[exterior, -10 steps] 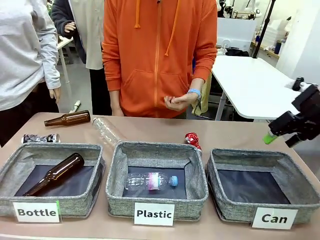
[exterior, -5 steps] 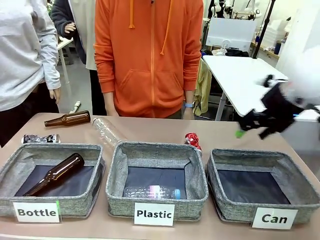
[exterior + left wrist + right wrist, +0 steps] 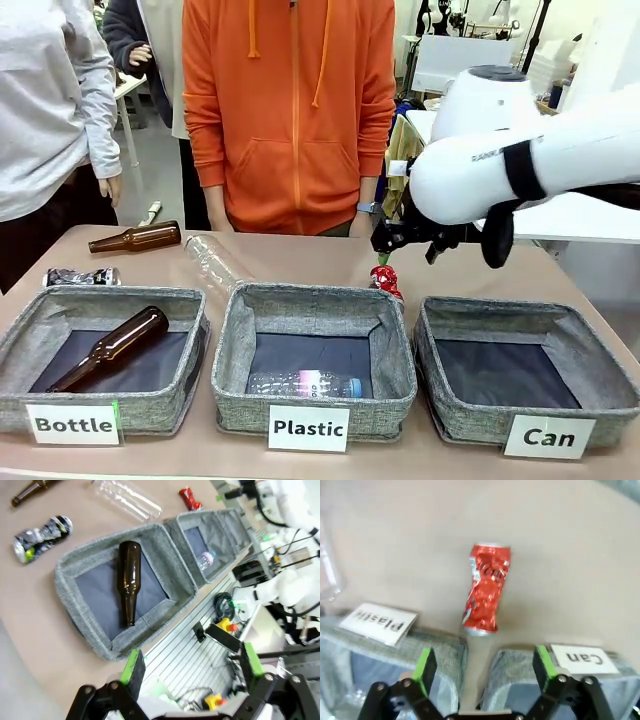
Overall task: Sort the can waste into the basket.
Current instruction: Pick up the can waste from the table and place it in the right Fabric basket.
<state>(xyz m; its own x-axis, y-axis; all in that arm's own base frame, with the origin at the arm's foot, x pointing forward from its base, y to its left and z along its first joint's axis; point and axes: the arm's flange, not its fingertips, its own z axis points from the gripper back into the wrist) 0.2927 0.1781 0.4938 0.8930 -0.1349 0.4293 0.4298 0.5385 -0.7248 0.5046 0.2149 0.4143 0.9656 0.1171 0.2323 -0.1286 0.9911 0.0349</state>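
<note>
1. Tabletop point(image 3: 480, 262), tan, with a person in an orange hoodie point(image 3: 290, 110) standing at its far side.
2. Right arm point(image 3: 520, 165), white, reaches in from the right across the far half of the table.
3. Three grey woven baskets stand in a row along the near edge, labelled "Bottle" point(image 3: 20, 335), "Plastic" point(image 3: 235, 350) and "Can" point(image 3: 455, 415). The Can basket has nothing in it.
4. Right gripper point(image 3: 484, 662) hangs over the red can, jaws spread wide and holding nothing.
5. Left gripper point(image 3: 190, 667) is also spread wide and empty, near the Bottle basket's near side.
6. One brown bottle point(image 3: 110, 347) lies in the Bottle basket and another point(image 3: 135, 238) lies on the table behind it.
7. One clear bottle point(image 3: 300, 384) lies in the Plastic basket and another point(image 3: 210, 262) lies on the table.
8. Red can point(image 3: 385, 281) lies on the table just behind the gap between the Plastic and Can baskets.
9. Black and silver can point(image 3: 80, 277) lies behind the Bottle basket.
</note>
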